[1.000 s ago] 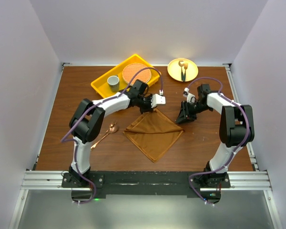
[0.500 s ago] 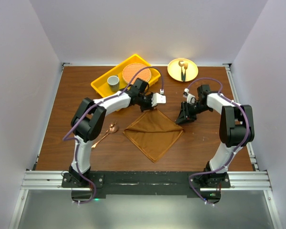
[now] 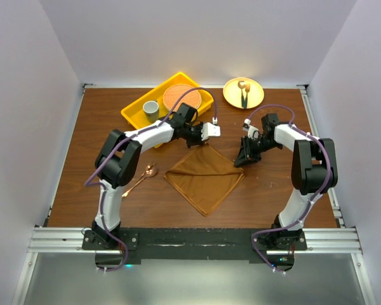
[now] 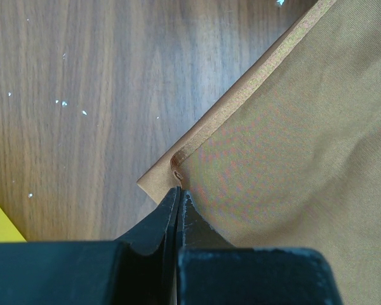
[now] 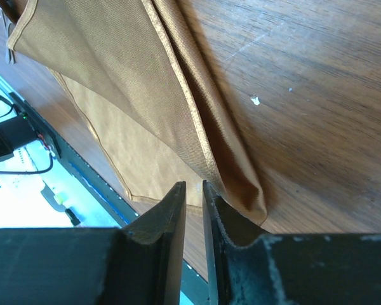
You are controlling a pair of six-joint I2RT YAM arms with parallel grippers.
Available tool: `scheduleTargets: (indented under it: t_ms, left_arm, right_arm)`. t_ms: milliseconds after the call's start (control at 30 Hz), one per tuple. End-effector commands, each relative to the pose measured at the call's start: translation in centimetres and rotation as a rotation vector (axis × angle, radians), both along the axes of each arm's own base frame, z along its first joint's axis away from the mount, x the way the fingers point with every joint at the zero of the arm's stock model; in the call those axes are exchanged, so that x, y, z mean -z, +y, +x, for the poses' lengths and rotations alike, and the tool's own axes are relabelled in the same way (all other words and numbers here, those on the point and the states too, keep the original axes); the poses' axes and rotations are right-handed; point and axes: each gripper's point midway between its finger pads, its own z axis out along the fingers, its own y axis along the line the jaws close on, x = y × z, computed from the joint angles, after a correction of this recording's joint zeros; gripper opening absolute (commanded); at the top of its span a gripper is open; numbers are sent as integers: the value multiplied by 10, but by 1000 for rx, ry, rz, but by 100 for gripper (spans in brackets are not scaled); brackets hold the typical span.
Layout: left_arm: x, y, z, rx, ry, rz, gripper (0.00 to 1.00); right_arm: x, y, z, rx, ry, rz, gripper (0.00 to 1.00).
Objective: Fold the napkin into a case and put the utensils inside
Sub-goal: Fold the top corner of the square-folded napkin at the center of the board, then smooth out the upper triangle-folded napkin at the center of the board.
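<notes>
Pinching the napkin (image 3: 205, 180) top corner tight in left tool (image 4: 178, 190), holding it still; narrowing right tool (image 5: 193, 190) to a slit, can't tell if gripping, so still mid-fold

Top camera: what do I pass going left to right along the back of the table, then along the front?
Back: small grey cup → round orange plate, both in the yellow plastic tray → round yellow plate. Front: slim copper metal spoon → rust-brown cloth napkin.
</notes>
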Motion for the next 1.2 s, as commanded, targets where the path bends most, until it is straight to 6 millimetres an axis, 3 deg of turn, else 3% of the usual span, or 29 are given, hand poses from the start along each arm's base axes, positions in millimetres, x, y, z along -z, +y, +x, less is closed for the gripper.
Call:
scheduleTargets:
  t_ms: [0, 300, 400, 433, 500, 533, 633, 700, 767, 867, 967, 1000, 1067, 1100, 1133, 1167]
  left_arm:
    - [-17, -8, 13, 30, -56, -44, 0]
    - [-14, -10, 12, 43, -56, -45, 0]
    - [-14, -9, 12, 41, -58, -41, 0]
    - [-15, -9, 13, 31, -54, -41, 5]
    - [-30, -8, 19, -29, -45, -70, 15]
    - [-38, -7, 22, -56, -33, -92, 28]
    - [-91, -3, 33, -203, 83, -279, 44]
    - [-129, 11, 40, -273, 95, -367, 52]
    - [-159, 23, 30, -313, 142, -452, 53]
    - [-178, 38, 3, -369, 236, -535, 55]
    - [-180, 40, -34, -417, 406, -640, 58]
    - [-178, 40, -43, -428, 462, -671, 63]
    - [-172, 37, -68, -463, 643, -767, 73]
    - [-170, 36, -74, -471, 694, -790, 83]
    - [-164, 34, -84, -493, 765, -811, 85]
    - [-160, 33, -90, -503, 791, -815, 87]
  right_arm:
    - [2, -1, -1, -19, -14, -16, 20]
    - [2, -2, -9, -38, -4, -22, 18]
    - [-7, -1, -7, -43, -18, -10, 20]
    - [-13, 2, -9, -49, -18, 16, 22]
    - [-26, 5, -5, -55, -52, 41, 26]
    - [-34, 10, -5, -62, -59, 77, 27]
    - [-59, 15, 0, -72, -139, 121, 34]
    - [-77, 19, 5, -80, -200, 157, 41]
    - [-85, 22, 7, -91, -232, 175, 44]
    - [-90, 25, 9, -121, -266, 185, 49]
    - [-90, 37, 4, -122, -233, 234, 57]
    - [-95, 44, 10, -123, -277, 249, 63]
    - [-97, 61, 2, -103, -240, 283, 70]
    - [-101, 69, 8, -110, -289, 304, 74]
    - [-107, 79, 3, -125, -307, 321, 83]
    - [-103, 83, -3, -103, -271, 333, 85]
